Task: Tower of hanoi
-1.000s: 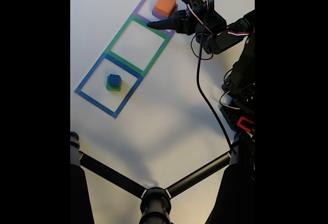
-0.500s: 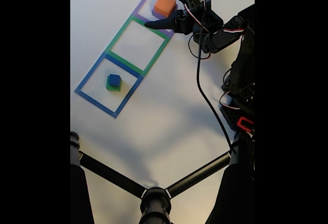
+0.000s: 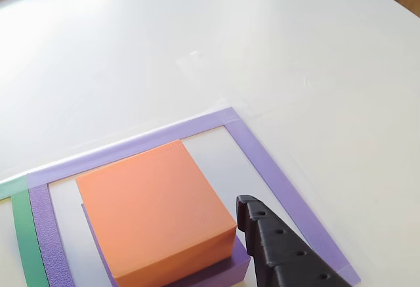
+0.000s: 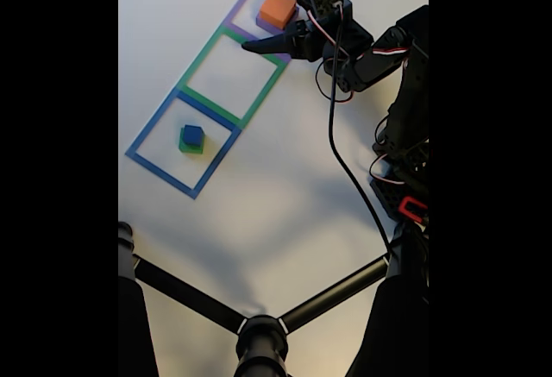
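Orange block [image 4: 277, 8] sits on the purple slab [image 3: 230, 270] inside the purple tape square [image 3: 275, 175], while the blue cube [image 4: 192, 134] tops the green cube [image 4: 191, 145] in the blue tape square [image 4: 153, 127]. The gripper [image 4: 278, 21], jaws spread and empty, has crept forward around the block — probably lining up a grab.

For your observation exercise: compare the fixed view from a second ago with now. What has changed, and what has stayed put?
The end effector, jaws open and empty, has crept leftward and slightly down in the fixed view, closing around the orange block. Nothing was gripped or released. The orange block on the purple slab and the blue cube on the green cube stayed put.
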Robot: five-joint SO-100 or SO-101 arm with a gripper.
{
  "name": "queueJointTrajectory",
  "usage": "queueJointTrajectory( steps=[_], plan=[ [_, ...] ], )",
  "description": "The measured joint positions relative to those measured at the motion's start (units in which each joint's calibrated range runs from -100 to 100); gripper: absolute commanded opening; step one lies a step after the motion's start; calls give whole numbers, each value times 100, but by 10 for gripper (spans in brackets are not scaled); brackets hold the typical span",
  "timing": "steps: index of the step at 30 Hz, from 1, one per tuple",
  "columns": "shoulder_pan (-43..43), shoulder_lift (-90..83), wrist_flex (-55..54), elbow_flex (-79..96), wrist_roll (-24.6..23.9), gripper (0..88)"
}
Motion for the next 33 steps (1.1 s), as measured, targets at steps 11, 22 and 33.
queueJointTrajectory(
  steps=[11,22,33],
  plan=[
    [-130,0,0,0,0,340],
    [-130,0,0,0,0,269],
    [-210,0,-8,0,0,167]
  ],
)
